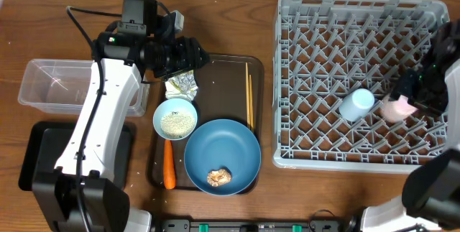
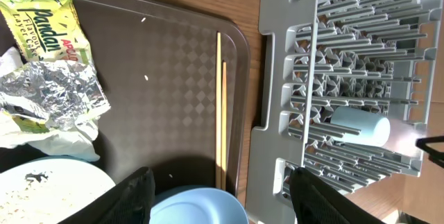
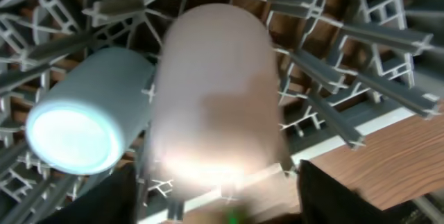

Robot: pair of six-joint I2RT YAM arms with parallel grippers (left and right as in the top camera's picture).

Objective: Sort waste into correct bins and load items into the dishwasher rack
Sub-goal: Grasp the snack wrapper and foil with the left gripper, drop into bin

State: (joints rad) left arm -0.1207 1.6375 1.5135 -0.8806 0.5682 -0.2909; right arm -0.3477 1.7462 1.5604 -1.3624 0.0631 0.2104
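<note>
My left gripper [image 1: 188, 58] [image 2: 218, 200] is open and empty, hovering over the back of the brown serving tray. Just below it lie the crumpled silver wrapper [image 1: 182, 85] [image 2: 55, 96] and the green-yellow packet [image 2: 43, 31]. The white-blue bowl [image 1: 175, 118] holds rice. The blue plate [image 1: 223, 153] carries a brown lump [image 1: 219, 177]. The carrot [image 1: 169, 166] lies at the tray's left edge and the chopsticks [image 1: 249, 97] [image 2: 220, 106] at its right. My right gripper [image 1: 411, 103] [image 3: 215, 207] is open around the blurred pink cup [image 1: 397, 108] [image 3: 218, 92] in the grey rack [image 1: 338, 16]. The light blue cup [image 1: 357, 104] [image 3: 80, 120] lies beside it.
The clear tub [image 1: 50, 81] stands at the left, partly behind my left arm. The black tray [image 1: 39, 153] is in front of it. The brown serving tray [image 1: 223, 74] sits between the bins and the rack.
</note>
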